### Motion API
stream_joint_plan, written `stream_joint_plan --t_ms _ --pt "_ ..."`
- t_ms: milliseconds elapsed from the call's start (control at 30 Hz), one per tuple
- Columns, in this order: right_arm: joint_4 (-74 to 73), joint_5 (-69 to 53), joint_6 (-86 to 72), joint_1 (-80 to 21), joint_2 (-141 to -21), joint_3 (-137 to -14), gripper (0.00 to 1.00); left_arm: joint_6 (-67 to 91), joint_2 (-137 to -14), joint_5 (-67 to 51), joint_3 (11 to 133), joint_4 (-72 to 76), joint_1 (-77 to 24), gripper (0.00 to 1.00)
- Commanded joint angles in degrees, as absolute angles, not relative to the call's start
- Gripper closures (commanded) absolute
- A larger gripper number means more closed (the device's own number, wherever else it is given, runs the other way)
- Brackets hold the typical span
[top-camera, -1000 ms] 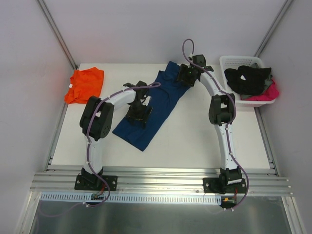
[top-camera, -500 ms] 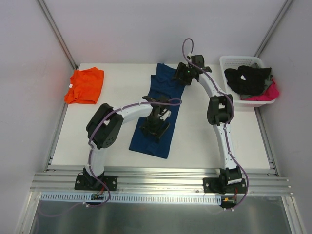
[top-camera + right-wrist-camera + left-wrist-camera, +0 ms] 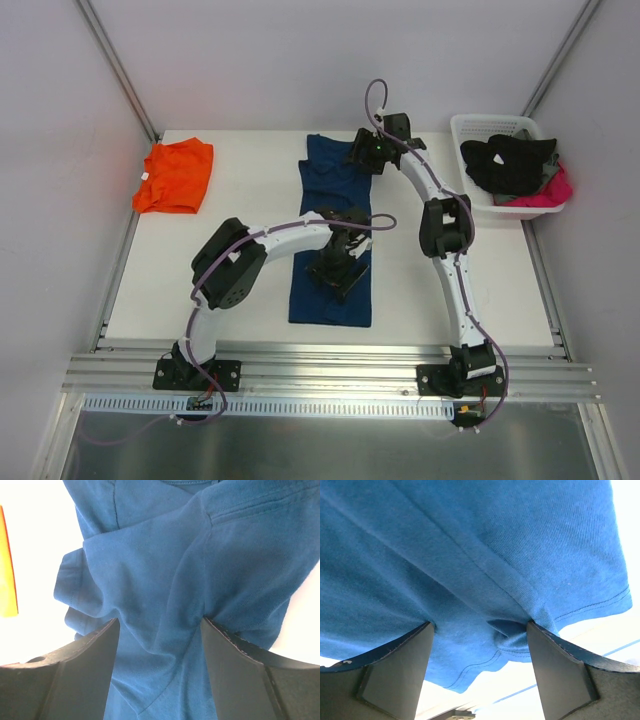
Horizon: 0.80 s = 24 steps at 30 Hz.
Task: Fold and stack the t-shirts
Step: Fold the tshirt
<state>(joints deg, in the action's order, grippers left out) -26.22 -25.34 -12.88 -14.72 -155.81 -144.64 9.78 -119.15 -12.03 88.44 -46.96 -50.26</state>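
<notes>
The navy t-shirt (image 3: pixel 330 303) lies in the middle of the worktop (image 3: pixel 240 200), folded lengthwise into a long narrow strip that runs from the far edge toward the near edge; its near end is squared off and flat, while its far end is more rumpled.

The left hand (image 3: pixel 337 272) is down on the near half of the strip, with the left arm reaching across from the left side of the worktop; in the left wrist view its fingers (image 3: pixel 395 670) are spread wide, both tips dent the blue cloth, and a small pucker sits just beside the right-hand tip; the stitched hem of the shirt shows beyond them with bare worktop past it.

The right hand (image 3: pixel 368 155) is at the far end of the strip, on its right-hand edge; in the right wrist view its fingers (image 3: pixel 85 670) are likewise spread wide, with both tips pressed into creased cloth near a sleeve seam.

The orange t-shirt (image 3: pixel 175 175) lies folded at the far left corner of the worktop, well apart from the navy one.

A white basket (image 3: pixel 470 122) stands off the far right corner, holding dark and pink clothes.
</notes>
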Motion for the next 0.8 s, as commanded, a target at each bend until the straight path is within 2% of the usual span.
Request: stream_joint_plan --t_ms 0,167,233,333,500,633,667,733,767 --pt "-25.49 -26.02 -13.27 -16.78 -157.15 -148.0 0.3 10.37 -120.58 -13.54 89.91 -47.73 -51.94 0.24" --pt "-26.45 -25.32 -11.52 -17.23 -155.49 -148.97 0.3 9.58 -119.45 -9.68 90.61 -47.9 -52.38 0.19" --pt "-28.11 -25.14 -9.33 -16.7 -153.82 -148.71 0.29 8.7 -118.05 -6.61 90.88 -48.08 -52.3 0.09" --pt "-29.18 -24.17 -7.21 -15.38 -148.46 -147.05 0.28 6.95 -113.66 -0.81 90.7 -48.25 -52.21 0.03" --pt "-30.4 -20.57 -3.69 -13.19 -133.82 -141.34 0.28 2.39 -103.57 9.81 88.68 -48.08 -50.81 0.01" --pt "-34.18 -18.81 -3.69 -12.48 -121.6 -129.67 0.28 -0.78 -96.78 11.34 87.1 -48.43 -45.54 0.01" --pt "-34.8 -20.55 -4.3 -12.31 -118.59 -121.81 0.29 -0.88 -95.03 10.21 87.1 -48.95 -41.61 0.01" --pt "-37.69 -22.84 -6.94 -12.22 -110.62 -113.51 0.3 -0.79 -94.05 4.76 87.71 -50.35 -37.55 0.03" --pt "-38.75 -24.24 -7.73 -12.56 -107.87 -108.07 0.31 -0.7 -93.35 3.09 87.71 -50.8 -35.88 0.07"
